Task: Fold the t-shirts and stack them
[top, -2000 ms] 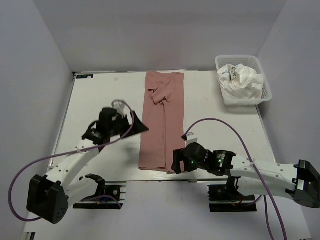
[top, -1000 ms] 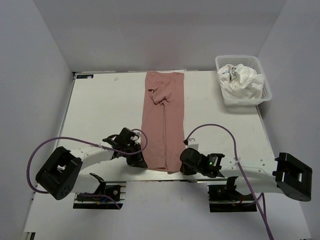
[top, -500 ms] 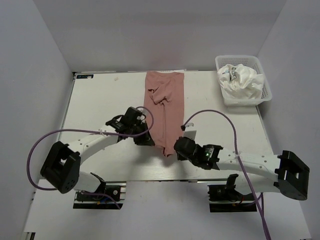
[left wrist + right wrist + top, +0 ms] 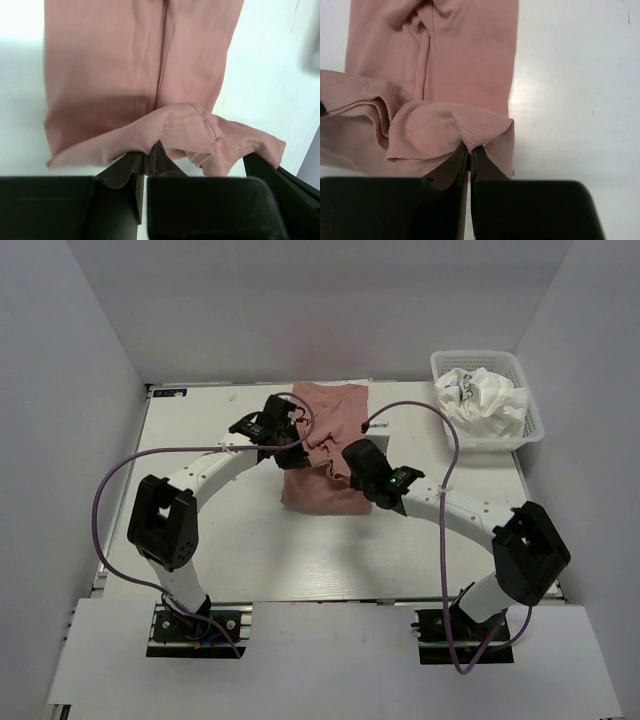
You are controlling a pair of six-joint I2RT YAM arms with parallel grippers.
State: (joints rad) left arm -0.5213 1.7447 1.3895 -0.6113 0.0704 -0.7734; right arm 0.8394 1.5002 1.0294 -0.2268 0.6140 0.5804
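Now left gripper (image 4: 148, 156), right gripper (image 4: 470, 151), pinching t-shirt (image 4: 338, 406)

Hem of pink t-shirt (image 4: 312, 490) now mid-shirt

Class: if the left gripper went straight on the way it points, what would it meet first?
Probably the flat part of the pink t-shirt lying ahead of the left gripper, which is shut on its hem; depth is unclear.

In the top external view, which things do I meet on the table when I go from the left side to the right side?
left gripper → right gripper → white mesh basket, with the white t-shirts inside. The pink t-shirt is left out: both grippers are shut on it, so it overlaps them.
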